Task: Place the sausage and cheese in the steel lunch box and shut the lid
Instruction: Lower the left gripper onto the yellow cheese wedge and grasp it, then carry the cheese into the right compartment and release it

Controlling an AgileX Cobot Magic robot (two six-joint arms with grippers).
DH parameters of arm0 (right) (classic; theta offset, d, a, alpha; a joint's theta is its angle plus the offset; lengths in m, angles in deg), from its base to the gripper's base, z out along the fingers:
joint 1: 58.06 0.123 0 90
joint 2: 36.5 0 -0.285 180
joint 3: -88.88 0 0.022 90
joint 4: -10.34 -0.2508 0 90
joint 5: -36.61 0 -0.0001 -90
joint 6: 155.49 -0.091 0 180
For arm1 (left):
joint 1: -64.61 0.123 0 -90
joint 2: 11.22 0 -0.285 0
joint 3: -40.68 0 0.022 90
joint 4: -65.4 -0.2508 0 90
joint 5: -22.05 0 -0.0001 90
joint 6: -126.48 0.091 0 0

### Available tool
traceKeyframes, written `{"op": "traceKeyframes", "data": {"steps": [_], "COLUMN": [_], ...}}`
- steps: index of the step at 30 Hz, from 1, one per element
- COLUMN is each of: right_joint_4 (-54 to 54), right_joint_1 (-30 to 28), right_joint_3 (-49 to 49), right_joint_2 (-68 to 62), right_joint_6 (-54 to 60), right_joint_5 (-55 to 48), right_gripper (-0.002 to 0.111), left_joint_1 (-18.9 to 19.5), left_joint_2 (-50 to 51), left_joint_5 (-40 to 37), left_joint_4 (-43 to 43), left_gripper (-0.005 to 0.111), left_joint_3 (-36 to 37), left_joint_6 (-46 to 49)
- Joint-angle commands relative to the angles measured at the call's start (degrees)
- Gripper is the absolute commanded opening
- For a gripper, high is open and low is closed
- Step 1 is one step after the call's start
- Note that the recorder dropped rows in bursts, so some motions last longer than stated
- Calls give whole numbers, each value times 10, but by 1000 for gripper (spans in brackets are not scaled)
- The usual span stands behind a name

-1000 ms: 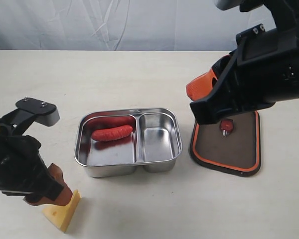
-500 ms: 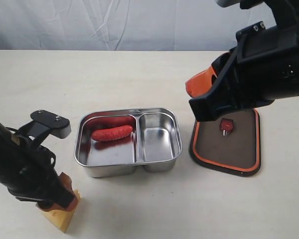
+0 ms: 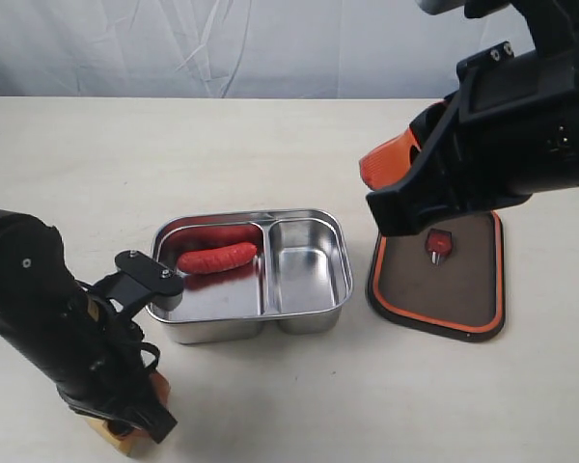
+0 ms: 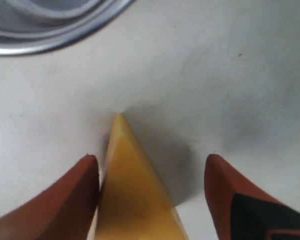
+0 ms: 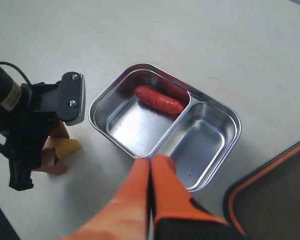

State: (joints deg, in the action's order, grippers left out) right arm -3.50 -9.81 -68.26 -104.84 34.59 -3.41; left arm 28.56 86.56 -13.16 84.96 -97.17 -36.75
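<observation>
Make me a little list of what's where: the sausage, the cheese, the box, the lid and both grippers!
steel lunch box: open, smaller compartment empty
sausage: in the box's larger compartment
cheese: on the table, outside the box
lid: on the table beside the box
left gripper: open, straddling the cheese
right gripper: shut, holding nothing

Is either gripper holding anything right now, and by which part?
Nothing is held. The left gripper is open around the cheese, with a clear gap on one side, so it is not clamped. The right gripper is shut and empty.
</observation>
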Motion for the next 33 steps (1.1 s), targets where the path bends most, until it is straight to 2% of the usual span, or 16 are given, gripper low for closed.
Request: {"op": "traceKeyframes", "data": {"steps": [1,4,8,9,16,23,33], "right_joint_4": [7,8,9,9,15,20,50], "right_joint_1": [-2,-2,-2,-2,-2,-2,-2], "right_joint_3": [-1,-1,-1,-1,-1,-1,-1], "right_joint_2": [4,3,3,3,3,3,4], "right_joint_6": [1,1,1,1,1,1,-13], "right_joint_5": [0,-1,-2,-2,-2,-2,-2], "right_gripper": [-1,-1,-1,-1,-1,-1,-1], "left_joint_1": [-12,-12,-12,-12,-12,-12,-12], "left_joint_2": [18,19,19,19,15,-51,-143], "left_joint_5": [0,-5,-23,-30,-70,-77,-90], "left_joint_4": [-3,-2,-2,-2,-2,-5,-5], "left_gripper": [56,39,5,0,0,0,0], "left_joint_3": [2,2,2,2,2,-4,-84], "left_joint_6": [-3,-3,-2,0,1,3,1]}}
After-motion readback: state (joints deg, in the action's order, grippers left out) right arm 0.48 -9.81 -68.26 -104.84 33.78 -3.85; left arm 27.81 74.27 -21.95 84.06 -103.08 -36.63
